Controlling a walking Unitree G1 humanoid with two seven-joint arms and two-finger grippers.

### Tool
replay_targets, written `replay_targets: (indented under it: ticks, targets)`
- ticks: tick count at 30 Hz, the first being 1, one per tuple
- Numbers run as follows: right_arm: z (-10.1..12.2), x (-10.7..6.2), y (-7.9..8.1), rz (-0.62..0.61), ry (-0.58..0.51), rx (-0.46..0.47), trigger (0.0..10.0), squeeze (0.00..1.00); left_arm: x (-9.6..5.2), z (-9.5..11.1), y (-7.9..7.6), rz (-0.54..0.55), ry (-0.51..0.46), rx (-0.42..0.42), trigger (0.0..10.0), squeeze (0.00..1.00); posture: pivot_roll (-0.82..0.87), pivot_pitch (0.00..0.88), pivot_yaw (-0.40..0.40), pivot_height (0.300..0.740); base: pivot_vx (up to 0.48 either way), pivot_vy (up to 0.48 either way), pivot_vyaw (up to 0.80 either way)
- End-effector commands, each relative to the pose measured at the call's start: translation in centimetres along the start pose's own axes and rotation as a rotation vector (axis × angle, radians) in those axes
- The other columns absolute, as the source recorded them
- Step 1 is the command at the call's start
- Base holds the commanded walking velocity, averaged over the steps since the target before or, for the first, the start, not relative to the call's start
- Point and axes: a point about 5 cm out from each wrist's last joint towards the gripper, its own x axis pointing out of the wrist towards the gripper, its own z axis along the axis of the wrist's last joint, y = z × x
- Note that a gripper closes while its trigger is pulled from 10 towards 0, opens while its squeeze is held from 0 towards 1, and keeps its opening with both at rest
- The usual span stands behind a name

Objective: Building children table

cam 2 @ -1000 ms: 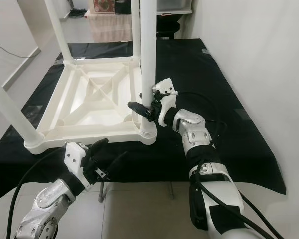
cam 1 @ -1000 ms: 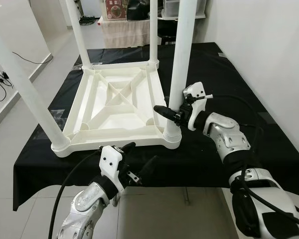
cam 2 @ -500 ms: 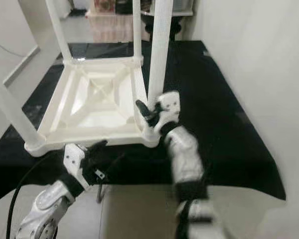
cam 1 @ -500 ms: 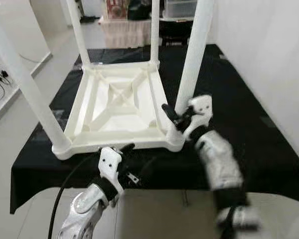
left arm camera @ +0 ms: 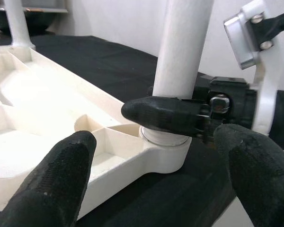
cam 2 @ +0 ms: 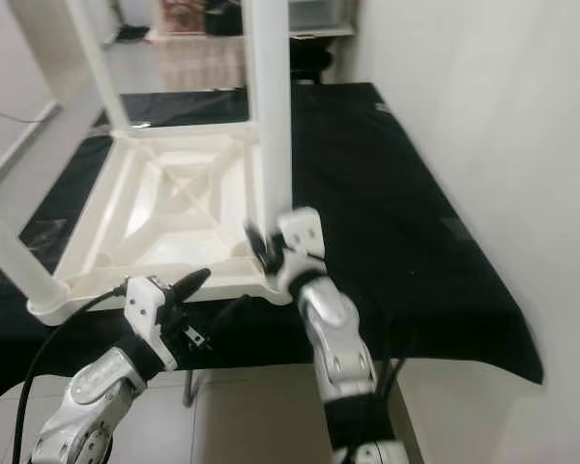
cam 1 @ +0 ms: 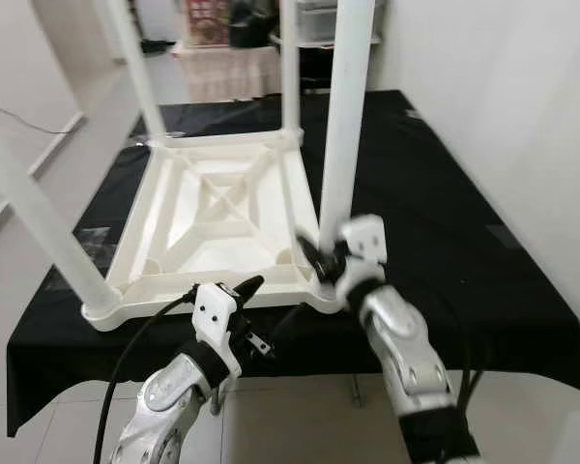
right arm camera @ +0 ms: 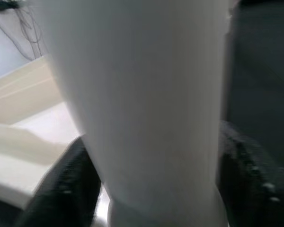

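Evidently the right claw (cam 1: 321,259) is clamped round the near-right table leg (cam 1: 343,126) just above its socket, while the left claw (cam 1: 261,302) hovers spread apart below the upturned white tabletop (cam 1: 213,208) on the black worktop (cam 1: 435,193), so a skewed twist could pop the leg loose or drag the tabletop off the edge

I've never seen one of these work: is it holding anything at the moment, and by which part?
Yes. The right claw grips the white table leg near its base, just above its socket. The left claw is open, holding nothing.

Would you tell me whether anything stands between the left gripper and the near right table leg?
Yes: the right gripper is already clasped round the table leg just above its socket, directly ahead of the open left gripper.
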Motion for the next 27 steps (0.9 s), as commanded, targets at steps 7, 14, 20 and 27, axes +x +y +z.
replay_targets:
  ticks: [7, 14, 20, 27]
  targets:
    - [3.9, 1.8, -1.7, 0.35, -0.029, -0.084, 10.0, 0.0, 0.0, -0.5, -0.2, -0.004, 0.015, 0.001, 10.0, 0.0, 0.0, 0.086, 0.016, 0.74, 0.0, 0.0, 0.0]
    - [4.0, 2.1, -3.2, 0.609, 0.122, -0.21, 10.0, 0.0, 0.0, -0.6, -0.4, -0.003, 0.014, 0.001, 10.0, 0.0, 0.01, 0.079, 0.006, 0.74, 0.0, 0.0, 0.0]
    - [6.6, 3.3, -3.6, 0.688, 0.094, -0.104, 0.0, 0.0, -0.2, -0.7, -0.8, -0.006, 0.019, -0.001, 10.0, 0.0, 0.03, 0.086, 0.0, 0.74, 0.0, 0.0, 0.0]
    - [6.7, 2.9, -4.5, 0.747, 0.101, -0.057, 0.0, 0.0, -0.1, -0.8, -1.1, -0.041, 0.025, -0.026, 10.0, 0.0, 0.02, 0.092, 0.004, 0.74, 0.0, 0.0, 0.0]
